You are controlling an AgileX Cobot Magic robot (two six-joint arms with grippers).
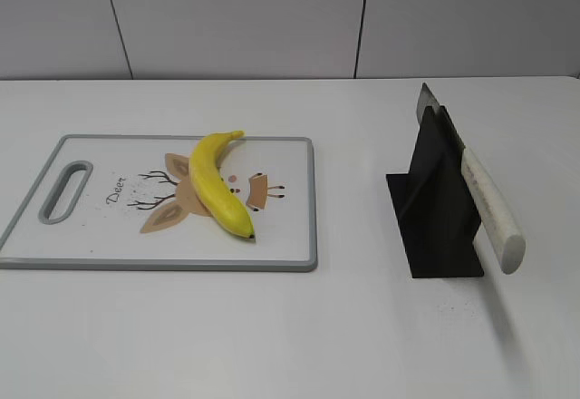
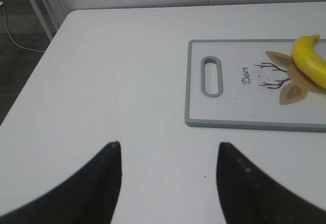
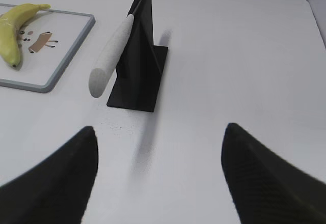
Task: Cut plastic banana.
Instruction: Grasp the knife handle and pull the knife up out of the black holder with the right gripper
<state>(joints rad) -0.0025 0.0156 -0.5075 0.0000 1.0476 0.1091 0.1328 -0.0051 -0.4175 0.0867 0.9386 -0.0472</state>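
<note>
The yellow plastic banana (image 1: 217,181) lies on the white cutting board (image 1: 91,236) with a grey rim and a deer print; it also shows in the left wrist view (image 2: 310,61) and the right wrist view (image 3: 12,23). A knife with a white handle (image 1: 489,209) rests tilted in a black stand (image 1: 435,209), handle toward the front; it shows in the right wrist view (image 3: 109,53) too. My left gripper (image 2: 168,150) is open and empty over bare table left of the board. My right gripper (image 3: 159,132) is open and empty in front of the knife stand. Neither gripper shows in the exterior view.
The cutting board (image 2: 224,112) has a handle slot (image 2: 212,76) at its left end. The table's left edge (image 2: 35,76) drops to the floor, where a cable and table legs show. The stand (image 3: 137,66) sits right of the board. A grey wall lies behind.
</note>
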